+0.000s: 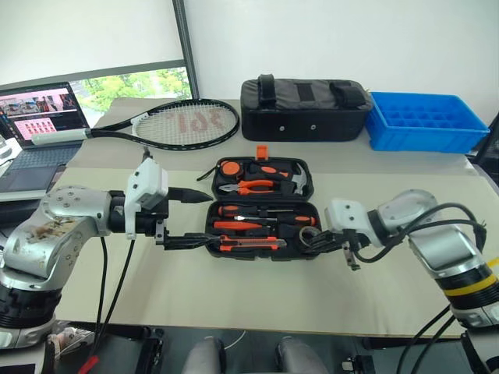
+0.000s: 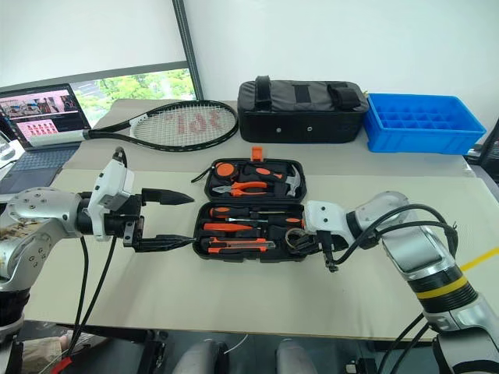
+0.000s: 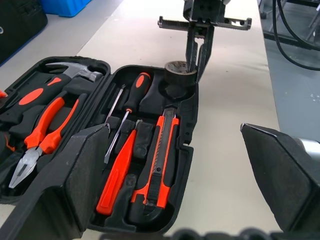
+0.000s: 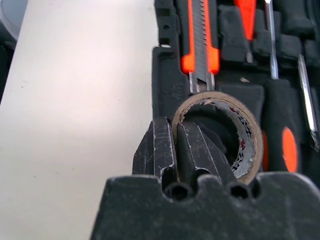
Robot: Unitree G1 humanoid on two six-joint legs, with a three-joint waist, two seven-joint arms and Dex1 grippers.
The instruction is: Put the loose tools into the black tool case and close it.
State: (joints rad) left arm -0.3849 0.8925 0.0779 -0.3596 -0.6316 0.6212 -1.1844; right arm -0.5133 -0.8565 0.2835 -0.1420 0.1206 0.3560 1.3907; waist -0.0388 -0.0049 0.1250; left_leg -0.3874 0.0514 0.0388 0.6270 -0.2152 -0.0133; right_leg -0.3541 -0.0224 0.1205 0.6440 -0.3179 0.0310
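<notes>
The black tool case (image 1: 260,200) lies open at the middle of the table, orange latch tab (image 1: 261,151) at its far edge. Its near half holds the utility knife (image 3: 160,160), an all-orange screwdriver (image 3: 117,170) and a black-and-orange screwdriver (image 3: 136,92). My right gripper (image 4: 176,150) is shut on the wall of the grey tape roll (image 4: 250,135), which hangs tilted over the round slot at the case's right end. My left gripper (image 1: 208,219) stands open at the case's left end, one finger on either side of the near half's corner, holding nothing.
Pliers (image 3: 45,130) and a hammer (image 3: 65,72) sit in the far half of the case. Behind it lie a tennis racket (image 1: 175,125), a black fabric bag (image 1: 304,109) and a blue compartment tray (image 1: 425,121). A laptop (image 1: 39,117) stands at the far left.
</notes>
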